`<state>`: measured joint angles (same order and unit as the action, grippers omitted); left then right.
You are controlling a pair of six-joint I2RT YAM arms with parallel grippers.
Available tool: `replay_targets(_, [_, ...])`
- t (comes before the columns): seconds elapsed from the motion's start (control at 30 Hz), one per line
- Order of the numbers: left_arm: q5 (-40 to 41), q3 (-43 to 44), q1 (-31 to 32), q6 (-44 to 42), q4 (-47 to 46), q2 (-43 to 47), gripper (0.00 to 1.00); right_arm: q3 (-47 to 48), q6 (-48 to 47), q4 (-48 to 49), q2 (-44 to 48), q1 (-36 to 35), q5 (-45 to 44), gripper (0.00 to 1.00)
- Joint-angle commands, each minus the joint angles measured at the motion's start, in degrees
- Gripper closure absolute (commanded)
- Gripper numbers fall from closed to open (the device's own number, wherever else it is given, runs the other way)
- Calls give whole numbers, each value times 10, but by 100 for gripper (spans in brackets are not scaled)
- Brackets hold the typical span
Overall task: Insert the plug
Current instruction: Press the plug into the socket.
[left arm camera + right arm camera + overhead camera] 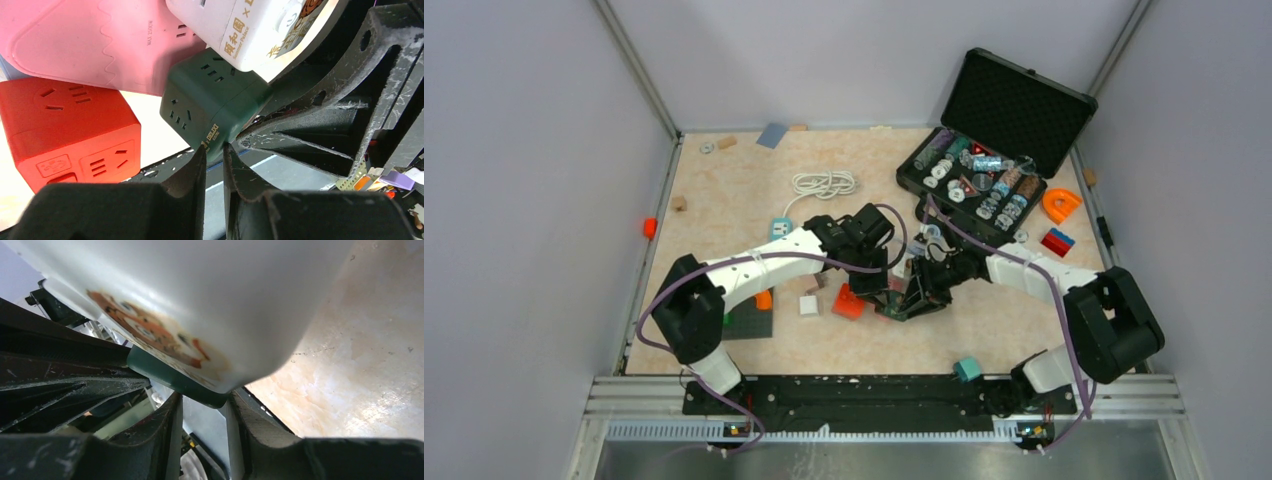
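Slipping is the risk: no plug prongs show, and the green cube (pixel 215 100), seemingly the task's piece, sits wedged under the white block (pixel 240 30), right of the red cube (pixel 65 130). At its lower corner the left pincer (pixel 215 152) is nearly shut; the right pincer (pixel 205 399) is narrow at its edge, grip unclear, so a push could tip the cluster.

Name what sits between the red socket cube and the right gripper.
A dark green socket cube; the left wrist view shows it.
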<state>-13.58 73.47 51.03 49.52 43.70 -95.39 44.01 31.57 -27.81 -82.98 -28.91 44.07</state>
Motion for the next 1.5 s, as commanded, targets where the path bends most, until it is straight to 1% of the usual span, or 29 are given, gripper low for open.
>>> replay_targets(0.0, [102, -39, -6, -18, 26, -46, 83, 3, 7, 28, -19, -12, -161, 80])
replay_targets(0.07, [101, -42, -7, -19, 25, -55, 83, 6, 11, 25, -26, -14, -175, 81])
replay_targets(0.13, [105, -43, -7, -19, 26, -64, 87, 9, 14, 18, -33, -19, -193, 82])
replay_targets(0.17, [109, -43, -7, -19, 28, -69, 89, 12, 17, 15, -36, -23, -204, 84])
replay_targets(0.3, [130, -47, -11, -15, 38, -78, 94, 34, 17, 8, -49, -46, -237, 85])
replay_targets(0.43, [158, -47, -18, -17, 50, -92, 100, 50, 17, 5, -67, -58, -250, 85])
replay_targets(0.63, [176, -45, -35, -27, 59, -107, 100, 69, 12, 1, -82, -62, -256, 84])
replay_targets(0.7, [179, -41, -39, -31, 63, -115, 100, 80, 7, -1, -74, -62, -249, 82])
replay_targets(0.73, [181, -39, -40, -33, 64, -118, 100, 87, 4, -4, -63, -62, -242, 76])
replay_targets(0.83, [182, -35, -44, -38, 63, -125, 100, 105, -4, -9, -28, -62, -228, 48])
replay_targets(0.9, [183, -31, -46, -43, 63, -130, 100, 112, -4, -13, 1, -62, -229, 33])
replay_targets(0.97, [183, -26, -47, -47, 65, -135, 100, 115, -3, -21, 26, -59, -234, 24])
replay_targets(1.0, [184, -24, -48, -49, 66, -139, 100, 117, -2, -23, 35, -56, -235, 23])
replay_targets(1.1, [187, -16, -48, -55, 72, -149, 100, 112, 1, -29, 52, -46, -231, 23])
replay_targets(1.2, [187, -15, -48, -60, 71, -157, 100, 97, 2, -27, 56, -34, -216, 27])
replay_targets(1.3, [186, -16, -47, -64, 72, -160, 100, 79, 2, -18, 54, -27, -195, 41])
replay_targets(1.37, [185, -14, -48, -65, 72, -160, 100, 72, -2, -16, 47, -26, -180, 48])
replay_targets(1.47, [183, -9, -47, -66, 72, -161, 100, 63, -11, -15, 32, -26, -153, 53])
